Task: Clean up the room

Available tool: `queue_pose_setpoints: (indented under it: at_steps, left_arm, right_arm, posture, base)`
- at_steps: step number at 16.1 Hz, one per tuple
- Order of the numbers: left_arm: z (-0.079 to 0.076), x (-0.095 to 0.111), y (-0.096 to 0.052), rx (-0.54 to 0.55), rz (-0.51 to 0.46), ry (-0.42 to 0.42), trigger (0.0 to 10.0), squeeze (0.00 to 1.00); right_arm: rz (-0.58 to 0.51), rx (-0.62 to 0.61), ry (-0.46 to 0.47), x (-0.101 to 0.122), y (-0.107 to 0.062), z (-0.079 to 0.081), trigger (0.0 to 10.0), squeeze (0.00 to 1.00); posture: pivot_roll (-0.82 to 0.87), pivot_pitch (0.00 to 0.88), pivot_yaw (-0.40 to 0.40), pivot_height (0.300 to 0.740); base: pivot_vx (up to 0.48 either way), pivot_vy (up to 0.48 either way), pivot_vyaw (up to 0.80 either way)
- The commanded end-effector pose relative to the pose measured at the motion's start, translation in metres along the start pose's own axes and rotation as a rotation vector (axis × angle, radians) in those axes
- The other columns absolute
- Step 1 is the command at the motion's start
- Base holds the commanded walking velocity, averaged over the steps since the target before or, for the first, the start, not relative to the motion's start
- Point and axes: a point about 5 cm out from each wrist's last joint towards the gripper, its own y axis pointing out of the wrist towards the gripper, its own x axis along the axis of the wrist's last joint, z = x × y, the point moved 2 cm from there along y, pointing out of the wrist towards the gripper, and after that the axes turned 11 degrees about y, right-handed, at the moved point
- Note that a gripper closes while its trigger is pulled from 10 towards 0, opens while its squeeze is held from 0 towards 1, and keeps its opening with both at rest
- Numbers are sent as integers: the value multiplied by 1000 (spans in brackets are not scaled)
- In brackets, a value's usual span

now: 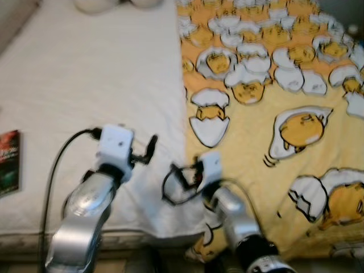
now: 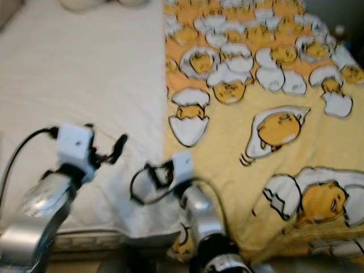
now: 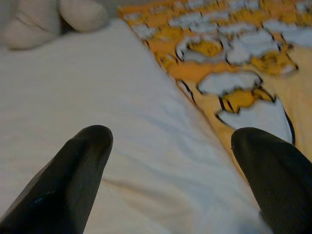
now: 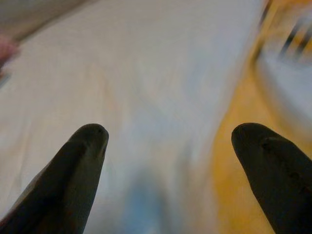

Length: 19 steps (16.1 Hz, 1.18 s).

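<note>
1. Nearest the camera: two silver arms raised at 6 o'clock over the foot of the bed, left pincer (image 1: 149, 149) at about 7 o'clock, right pincer (image 1: 177, 181) just beside it toward 6 o'clock.
2. Left pincer: fingers (image 3: 73, 180) spread wide apart in the left wrist view, nothing between them, poised above the white sheet (image 1: 96, 102) near the blanket edge; contact with the cloth not confirmed.
3. Right pincer: fingers (image 4: 78, 175) likewise wide apart, empty, aimed at the seam where sheet meets blanket; view blurred, so touching or clear cannot be told.
4. Yellow blanket (image 1: 273, 142) with egg cartoon print: covers the bed from 12 to 5 o'clock, its straight edge running up the middle, one corner hanging over the foot of the bed by the right arm.
5. Judged reason for the posture: both pincers held open over the blanket's edge, probably ready to take hold and draw it across the bare sheet.
6. Dark book (image 1: 9, 162): flat on the sheet at 9 o'clock, well apart from both pincers, likely still to be tidied.
7. Pale plush toy: at 12 o'clock, at the head of the bed.
</note>
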Motion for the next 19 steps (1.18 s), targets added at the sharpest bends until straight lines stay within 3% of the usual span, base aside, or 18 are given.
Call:
queue_pose_setpoints:
  at_steps: [1, 3, 4, 6, 8, 10, 12, 19]
  left_arm:
    - [2, -3, 5, 19, -1, 8, 10000, 0]
    - [2, 5, 28, 36, -64, -5, 10000, 0]
    - [2, 8, 33, 54, -88, -21, 10000, 0]
    - [0, 11, 32, 71, -121, -30, 10000, 0]
    - [-3, -7, 16, 79, -83, -34, 10000, 0]
    - [-6, -28, 11, 97, 3, -60, 10000, 0]
    - [-11, -29, 16, 105, 21, -81, 10000, 0]
    - [-14, -31, 18, 153, 34, -126, 10000, 0]
  right_arm:
    - [-75, -64, 3, 19, -5, -11, 10000, 0]
    - [-285, -225, -103, 80, -27, -49, 10000, 0]
    - [-343, -292, -133, 96, -37, -60, 10000, 0]
    - [-397, -374, -148, 109, -54, -71, 10000, 0]
    - [-407, -415, -171, 103, -80, -67, 10000, 0]
    - [-358, -386, -234, 86, -93, -58, 10000, 0]
    - [-300, -410, -187, 71, -91, -66, 10000, 0]
    - [-205, -416, -67, 62, -75, -73, 10000, 0]
  posture:
    - [-5, 0, 21, 721]
    - [-65, 0, 31, 721]
    - [-83, 0, 37, 721]
    - [-97, 0, 47, 721]
    - [-105, 0, 46, 721]
    - [-89, 0, 34, 721]
    - [-83, 0, 35, 721]
    - [-80, 0, 20, 721]
  base:
    - [0, 0, 0]
    - [0, 0, 0]
    - [0, 0, 0]
    - [0, 0, 0]
    - [0, 0, 0]
    - [0, 0, 0]
    - [0, 0, 0]
    - [-110, 0, 0]
